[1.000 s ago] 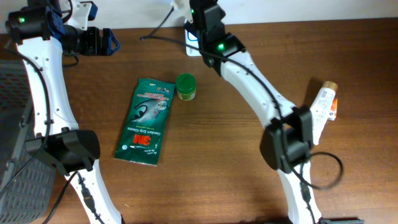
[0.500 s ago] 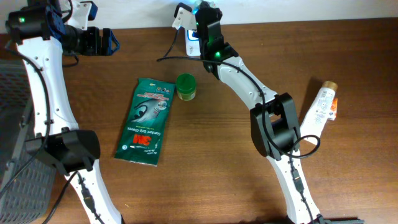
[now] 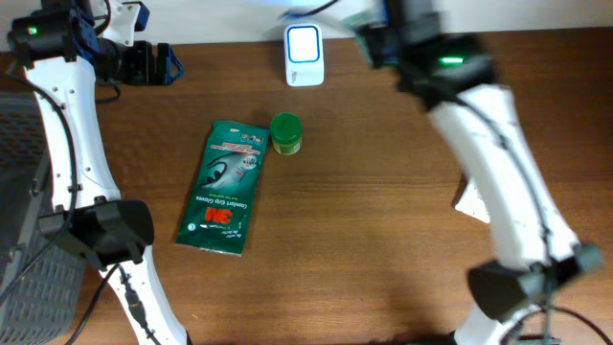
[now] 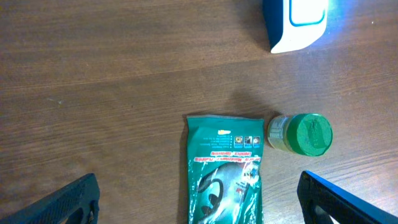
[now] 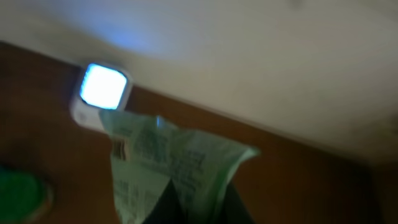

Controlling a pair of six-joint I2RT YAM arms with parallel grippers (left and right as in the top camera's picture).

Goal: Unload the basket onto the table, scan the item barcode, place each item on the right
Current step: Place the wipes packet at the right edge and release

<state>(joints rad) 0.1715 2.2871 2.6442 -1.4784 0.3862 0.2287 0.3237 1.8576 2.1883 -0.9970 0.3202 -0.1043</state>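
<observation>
- At the far left of the overhead view, a grey mesh bin [image 3: 17, 192] sits off the desk's [image 3: 364, 249] edge.
- The left arm [image 3: 67, 115] rises from its base at lower left, runs straight up the left side and bends right at the top. The left gripper [image 3: 153, 63] points steeply down above the upper left corner of the desk.
- In the left wrist view its jaws stand wide apart, one dark tip in each bottom corner, with nothing between them. They hang above the wood and touch nothing.
- A green packet [image 3: 227, 187] lies flat left of centre, long side running up the frame and tilted slightly right.
- Just beside its upper right corner stands a small green-lidded jar [image 3: 286, 134]. The left wrist view shows it upright, lid on top.
- The scanner [image 3: 304, 55], white with a blue-ringed face, stands at top centre near the desk's far edge, well apart from the jar.
- The right arm [image 3: 498, 163] sweeps from the lower right corner up to the top edge right of the scanner, and is heavily blurred.
- In the right wrist view the right gripper [image 5: 193, 202] has its jaws closed on a pale printed packet [image 5: 168, 155]. The packet is crumpled and held up in the air, with the glowing scanner at upper left behind it.
- A white shape [image 3: 472, 199] shows beside the right arm at mid right. I cannot tell what it is.
</observation>
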